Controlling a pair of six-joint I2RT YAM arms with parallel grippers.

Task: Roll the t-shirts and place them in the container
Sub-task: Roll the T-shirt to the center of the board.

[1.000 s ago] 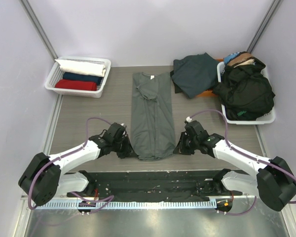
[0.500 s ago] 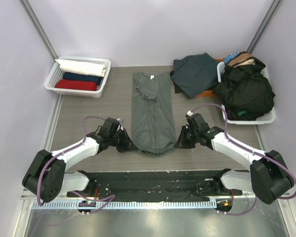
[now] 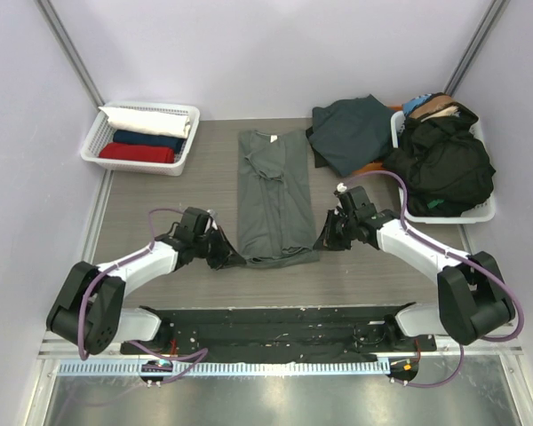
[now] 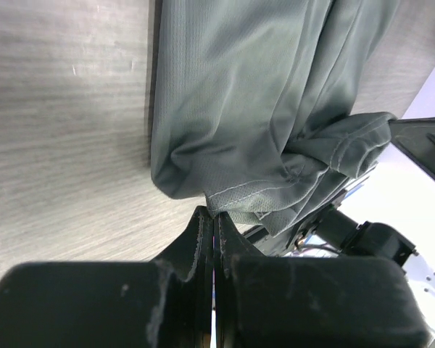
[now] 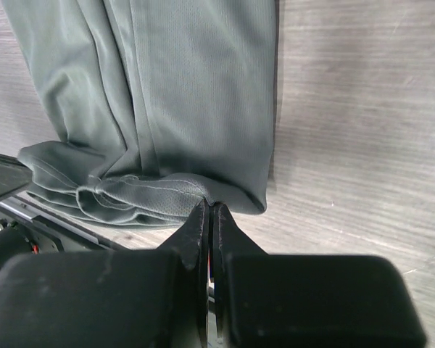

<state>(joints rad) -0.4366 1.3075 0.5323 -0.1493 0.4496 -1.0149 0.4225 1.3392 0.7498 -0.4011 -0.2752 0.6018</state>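
Left gripper (image 4: 214, 220) pinched tight on the near-left corner of the sage-grey t-shirt (image 3: 268, 191), with hem stitching right at my fingertips. Right gripper (image 5: 209, 211) clamped the same way on the near-right corner. The shirt lies as a long folded strip mid-table (image 3: 160, 204), neck label at the far end. Its near end is turned over on itself in a loose bunched fold between my two grippers. Far left, a white lattice basket (image 3: 91, 153) holds a white roll (image 3: 149, 119), a navy roll (image 3: 151, 140) and a red roll (image 3: 135, 153). Far right, a dark teal shirt (image 3: 351, 133) lies on the table beside a second basket (image 3: 444, 216) heaped with black cloth (image 3: 444, 164).
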